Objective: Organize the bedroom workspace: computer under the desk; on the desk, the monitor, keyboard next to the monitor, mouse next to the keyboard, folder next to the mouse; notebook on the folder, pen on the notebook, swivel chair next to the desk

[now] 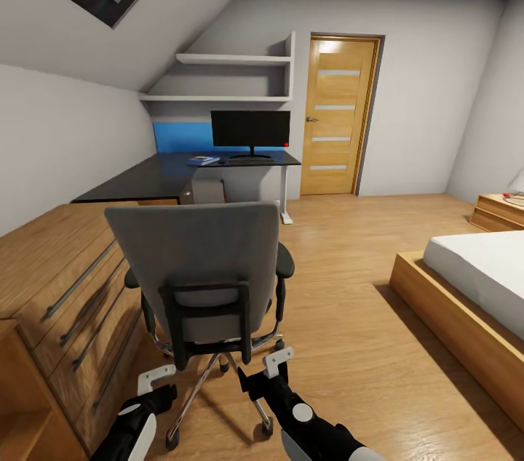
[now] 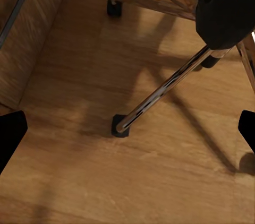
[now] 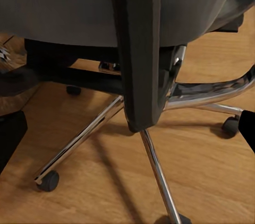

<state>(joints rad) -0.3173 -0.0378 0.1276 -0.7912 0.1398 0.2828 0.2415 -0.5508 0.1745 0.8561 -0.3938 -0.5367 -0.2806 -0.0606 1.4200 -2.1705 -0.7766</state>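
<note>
Swivel chair [image 1: 204, 279] stands just ahead of both arms' wide, empty jaws.

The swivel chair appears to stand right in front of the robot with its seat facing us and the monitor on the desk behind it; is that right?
Not quite: the head view shows the swivel chair with its backrest toward the robot, not its seat. The rest holds: it stands close in front, and the monitor is on the desk behind it.
</note>
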